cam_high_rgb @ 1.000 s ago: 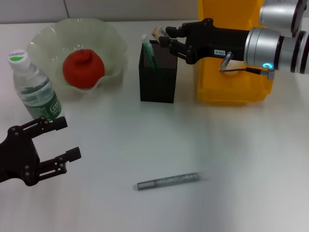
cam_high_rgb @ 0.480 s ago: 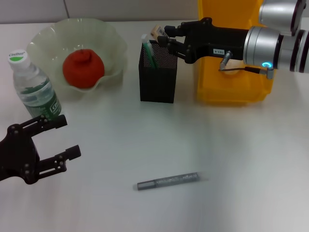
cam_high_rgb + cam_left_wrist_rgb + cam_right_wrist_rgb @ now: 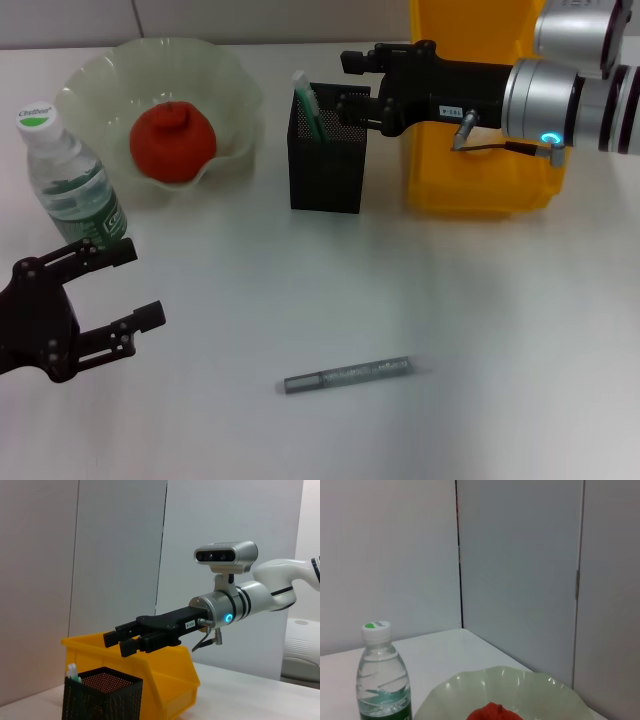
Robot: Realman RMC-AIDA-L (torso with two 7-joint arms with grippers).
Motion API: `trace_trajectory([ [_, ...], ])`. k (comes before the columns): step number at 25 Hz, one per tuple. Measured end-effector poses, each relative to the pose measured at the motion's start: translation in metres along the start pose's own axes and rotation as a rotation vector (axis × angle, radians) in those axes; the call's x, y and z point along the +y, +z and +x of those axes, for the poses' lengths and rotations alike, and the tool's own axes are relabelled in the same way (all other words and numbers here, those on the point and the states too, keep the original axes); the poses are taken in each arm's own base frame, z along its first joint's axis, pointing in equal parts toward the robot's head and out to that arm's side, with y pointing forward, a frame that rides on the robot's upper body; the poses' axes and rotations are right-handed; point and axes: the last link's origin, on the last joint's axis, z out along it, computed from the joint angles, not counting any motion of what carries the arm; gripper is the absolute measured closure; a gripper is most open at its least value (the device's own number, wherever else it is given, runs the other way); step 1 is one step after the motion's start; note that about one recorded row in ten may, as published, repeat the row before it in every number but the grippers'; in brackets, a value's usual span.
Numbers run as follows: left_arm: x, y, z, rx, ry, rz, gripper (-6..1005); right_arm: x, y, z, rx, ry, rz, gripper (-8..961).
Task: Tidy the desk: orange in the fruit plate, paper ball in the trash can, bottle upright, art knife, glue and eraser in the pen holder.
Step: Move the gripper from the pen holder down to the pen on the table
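My right gripper [image 3: 345, 82] hangs open just over the black mesh pen holder [image 3: 328, 160], nothing between its fingers; the left wrist view shows it [image 3: 116, 645] above the holder [image 3: 100, 700]. A white-and-green glue stick [image 3: 305, 100] stands in the holder. The grey art knife [image 3: 348, 373] lies on the table in front. The orange [image 3: 172, 140] rests in the pale-green fruit plate [image 3: 230, 70]. The bottle [image 3: 70, 180] stands upright beside it. My left gripper [image 3: 135, 285] waits open near the front left. The eraser and paper ball are out of view.
The yellow trash can [image 3: 480, 190] stands directly right of the pen holder, under my right arm. The bottle [image 3: 382, 680] and fruit plate [image 3: 535, 685] also show in the right wrist view. White tabletop stretches around the art knife.
The right gripper held a small beige block over the pen holder; its fingers have now spread and the block is gone from sight. The left gripper stayed still.
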Motion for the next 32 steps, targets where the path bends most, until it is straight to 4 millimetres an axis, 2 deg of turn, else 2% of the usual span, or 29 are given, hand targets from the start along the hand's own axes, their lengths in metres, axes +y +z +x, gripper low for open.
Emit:
trace_trajectory([
  [6,0.000,0.000,0.000,0.000,0.000,-0.001,230,-0.001,-0.003,0.000,-0.010,0.004,0.005,388],
  [12,0.000,0.000,0.000,-0.002,-0.001,-0.005,231,0.000,-0.006,-0.003,-0.031,0.006,0.001,387],
  [17,0.000,0.000,0.000,-0.006,0.001,-0.009,231,0.000,-0.007,-0.004,-0.041,0.015,0.001,212],
  [19,0.000,0.000,0.000,-0.007,0.001,-0.009,231,0.000,-0.008,-0.006,-0.059,0.029,-0.001,205],
  [22,0.001,0.000,0.000,-0.008,0.000,-0.011,230,0.004,-0.014,-0.015,-0.101,0.053,-0.051,194],
  [27,0.002,0.000,-0.001,-0.010,-0.001,-0.013,230,0.018,-0.035,-0.033,-0.143,0.053,-0.212,188],
  [32,0.002,0.000,-0.002,-0.016,0.001,-0.014,231,0.031,-0.051,-0.045,-0.052,0.034,-0.397,190],
])
